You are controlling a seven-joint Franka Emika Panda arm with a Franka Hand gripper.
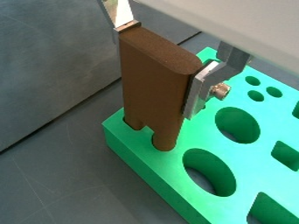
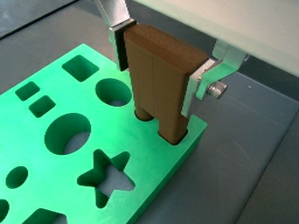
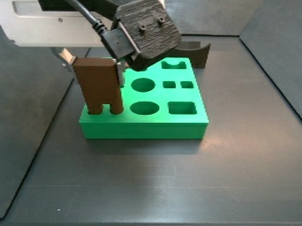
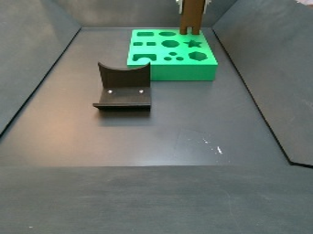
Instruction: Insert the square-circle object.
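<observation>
The square-circle object (image 1: 156, 83) is a tall brown block with two prongs, and it stands upright. My gripper (image 1: 163, 59) is shut on its upper part, one silver finger (image 1: 201, 87) on each side. It shows the same way in both wrist views (image 2: 158, 83). The prong tips meet the top of the green board (image 1: 140, 147) at one corner, at the mouths of two dark holes (image 2: 145, 115). How deep they sit is hidden. In a side view the block (image 3: 98, 84) rises well above the board (image 3: 141, 128). In a side view it stands at the board's far right corner (image 4: 192, 16).
The green board (image 2: 163, 188) has several other cut-outs: circles, squares and a star (image 2: 107, 172). The dark fixture (image 4: 123, 89) stands on the floor apart from the board (image 4: 196, 69), and behind it in a side view (image 3: 196, 51). Grey walls enclose the floor.
</observation>
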